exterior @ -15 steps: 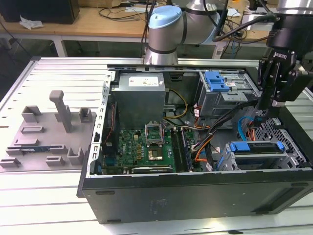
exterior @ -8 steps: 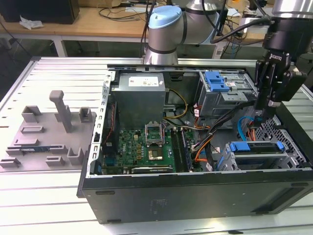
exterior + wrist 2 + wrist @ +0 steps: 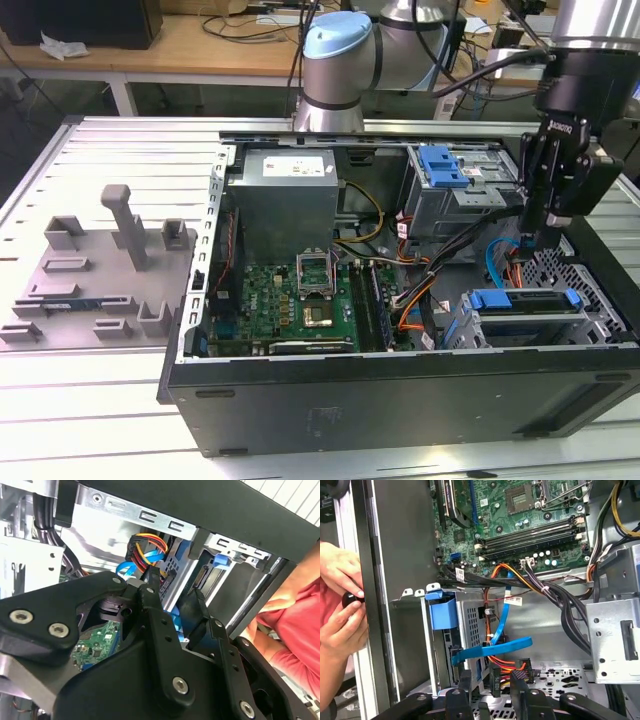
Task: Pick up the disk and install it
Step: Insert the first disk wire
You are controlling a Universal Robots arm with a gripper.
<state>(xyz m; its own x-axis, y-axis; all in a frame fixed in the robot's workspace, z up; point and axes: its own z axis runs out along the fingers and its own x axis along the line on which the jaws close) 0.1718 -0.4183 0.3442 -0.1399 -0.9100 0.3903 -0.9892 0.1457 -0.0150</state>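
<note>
Pincer (image 3: 535, 235) open and empty, over open computer case (image 3: 400, 410) — above disk (image 3: 524, 302) in blue carrier, seated in drive cage (image 3: 458, 328)

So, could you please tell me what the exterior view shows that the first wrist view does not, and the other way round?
The exterior view adds the grey plastic fixture tray with upright posts beside the case and the boxy grey power supply. The first wrist view adds a person's hands holding a small black object at the case edge. Both share the green motherboard, the flat blue cable and the black tool, open and holding nothing.
</note>
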